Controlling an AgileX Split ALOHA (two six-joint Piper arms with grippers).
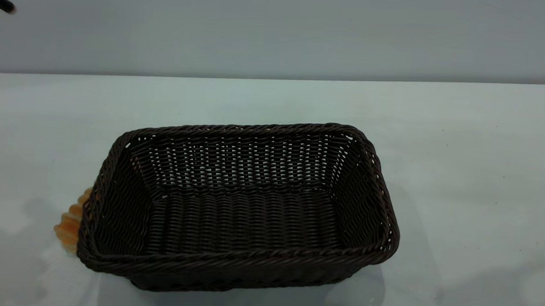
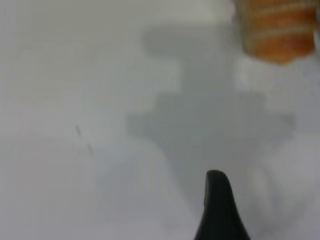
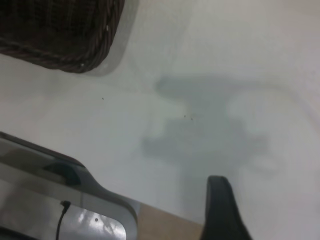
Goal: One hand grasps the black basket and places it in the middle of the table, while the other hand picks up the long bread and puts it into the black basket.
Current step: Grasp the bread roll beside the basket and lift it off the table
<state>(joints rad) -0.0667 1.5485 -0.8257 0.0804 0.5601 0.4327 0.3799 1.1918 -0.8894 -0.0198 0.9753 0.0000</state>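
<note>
Nearest to us in the exterior view, the front braided rim of the black basket [image 1: 236, 258] runs across the middle of the table [image 1: 475, 191], its long side facing us and its floor bare. We see the long bread [image 1: 69, 224] lying on the tabletop just outside the basket's left end, close against the wicker wall and partly hidden behind it; only its ridged orange end sticks out. It is not in the basket.

To the right of the basket we find a broad stretch of bare tabletop running to the picture's edge, and a narrower one on the left past the bread. Behind the basket the table goes on open to its far edge, where it meets the pale wall.

In the left wrist view one dark fingertip of the left gripper [image 2: 220, 210] hangs above the table [image 2: 75, 150], the bread [image 2: 276, 30] ahead of it and well apart. In the right wrist view a fingertip of the right gripper [image 3: 222, 210] hangs over the table [image 3: 240, 60], a corner of the basket [image 3: 65, 35] farther off. With only one finger showing in each, we cannot tell whether either claw is apart or together.
</note>
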